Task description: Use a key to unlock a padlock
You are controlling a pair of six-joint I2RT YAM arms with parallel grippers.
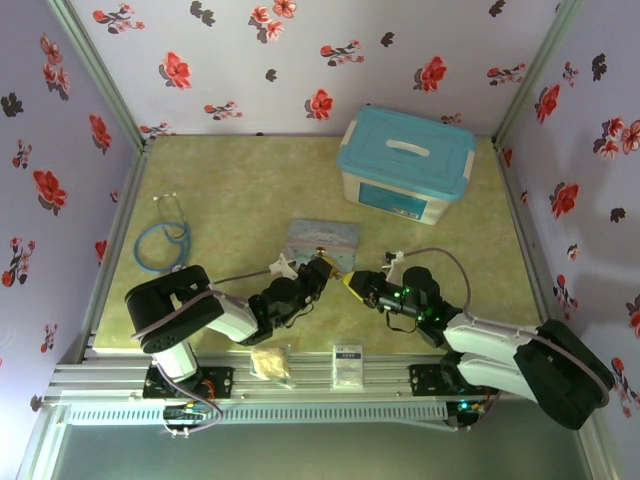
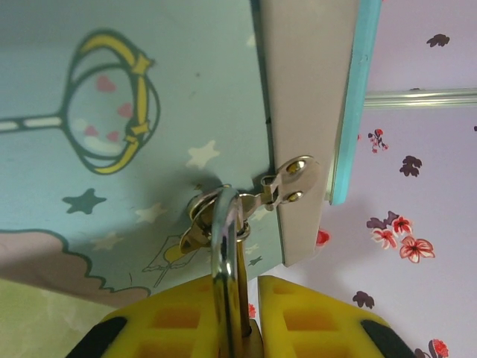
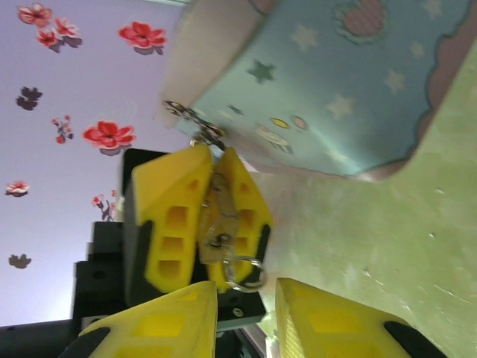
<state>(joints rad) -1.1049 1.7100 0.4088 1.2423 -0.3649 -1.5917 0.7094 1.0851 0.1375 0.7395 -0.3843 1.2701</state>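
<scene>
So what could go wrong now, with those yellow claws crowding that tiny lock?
The open right gripper sits just short of the small metal ring hanging off the tiny brass padlock; closing slightly off could miss or knock it. The left gripper clamps that padlock, whose silvery shackle threads the clasp of the pale blue cartoon tin, so a hard pull might drag it.

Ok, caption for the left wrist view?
Left fingers clamp the padlock by its body, its shackle threaded through the hasp of the blue tin.

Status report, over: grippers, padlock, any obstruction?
Left gripper shut on padlock, shackle through hasp of tin. Right gripper jaws open, facing the key ring. No obstruction seen.
</scene>
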